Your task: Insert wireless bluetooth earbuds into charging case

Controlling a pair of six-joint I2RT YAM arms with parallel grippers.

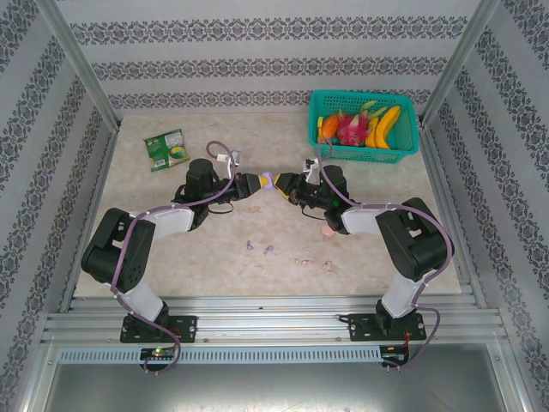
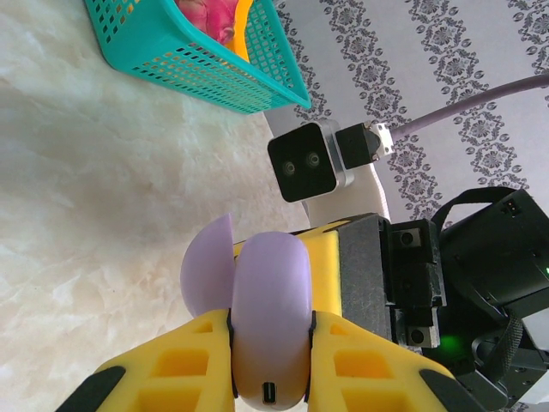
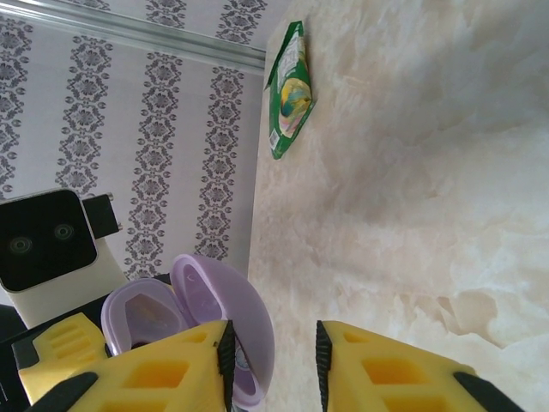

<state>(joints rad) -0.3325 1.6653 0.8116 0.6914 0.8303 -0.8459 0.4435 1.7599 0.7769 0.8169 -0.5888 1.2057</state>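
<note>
Holding the charging case (image 2: 270,292) clear of the table (image 1: 171,257), our left gripper (image 2: 271,343) has its yellow fingers clamped tight on the lilac shell, lid swung open, at the middle of the top view. Our right gripper (image 3: 274,348) meets it there, jaws partly apart and gripping nothing that we can see (the lid's edge just pokes into the gap). The earbuds (image 1: 268,251) lie loose on the table below centre, lilac bits to the left, pink bits (image 1: 328,266) to the right. We judge the case is being readied; the next move calls for the right claw to descend and pinch one tiny bud delicately.
</note>
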